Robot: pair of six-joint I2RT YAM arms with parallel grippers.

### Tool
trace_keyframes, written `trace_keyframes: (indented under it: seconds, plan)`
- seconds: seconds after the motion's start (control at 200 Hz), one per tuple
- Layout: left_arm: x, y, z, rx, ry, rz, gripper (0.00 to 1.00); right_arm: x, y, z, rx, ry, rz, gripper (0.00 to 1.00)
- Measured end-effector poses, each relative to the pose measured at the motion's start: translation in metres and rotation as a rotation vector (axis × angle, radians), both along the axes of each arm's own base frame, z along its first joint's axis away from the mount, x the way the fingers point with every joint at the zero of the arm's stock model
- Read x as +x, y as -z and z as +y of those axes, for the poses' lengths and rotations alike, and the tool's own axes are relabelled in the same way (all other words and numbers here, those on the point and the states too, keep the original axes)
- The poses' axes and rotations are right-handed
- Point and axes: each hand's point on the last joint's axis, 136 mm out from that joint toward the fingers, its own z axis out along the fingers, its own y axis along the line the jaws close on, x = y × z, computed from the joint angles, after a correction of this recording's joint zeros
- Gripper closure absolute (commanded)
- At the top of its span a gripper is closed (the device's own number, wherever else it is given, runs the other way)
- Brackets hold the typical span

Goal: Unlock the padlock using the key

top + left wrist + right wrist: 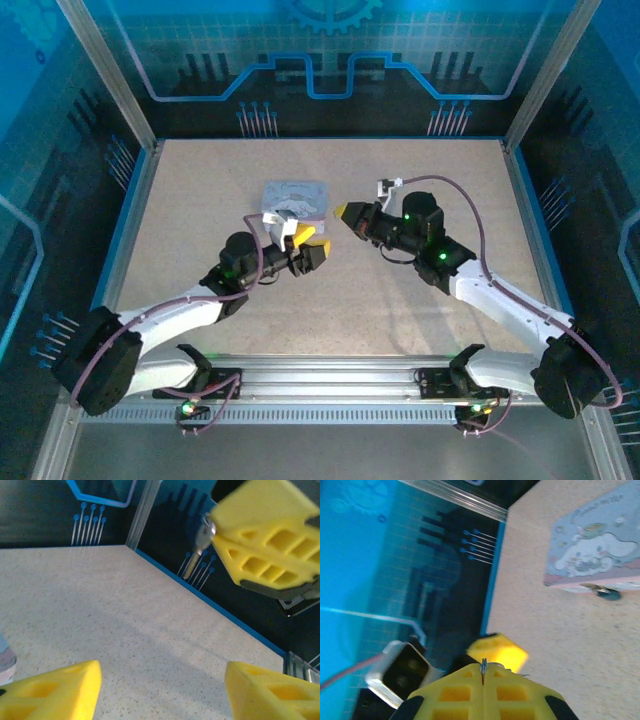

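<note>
Key (199, 547) clamped in right gripper (343, 212); padlock (606, 593) hanging on box (592, 550).
From above, the right gripper and the left gripper (312, 246) are seen tip toward tip, near each other, just in front of the box on the table (420, 320). From the left wrist, its own fingers (50, 692) are seen parted with nothing held, and the key is seen pinched in the other arm's closed yellow tips. From the right wrist, the key's thin edge is seen between the clenched tips, and the padlock just beside the box's pink rim.
</note>
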Motion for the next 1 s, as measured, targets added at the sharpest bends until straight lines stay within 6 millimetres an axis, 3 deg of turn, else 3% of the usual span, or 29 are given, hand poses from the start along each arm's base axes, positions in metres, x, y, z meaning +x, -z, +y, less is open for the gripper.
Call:
trace_keyframes:
  seconds: [0.24,0.8,1.0]
  plan:
    - [0.006,-0.006,-0.009,-0.013,0.013,-0.094,0.49,-0.004,-0.008,0.004,0.077,-0.017,0.056,1.0]
    - [0.008,-0.04,-0.013,-0.015,0.023,-0.276,0.72,-0.011,-0.01,0.008,0.1,-0.057,0.085,1.0]
    - [0.008,-0.043,-0.015,-0.014,0.03,-0.295,0.86,-0.011,-0.01,0.008,0.1,-0.059,0.086,1.0]
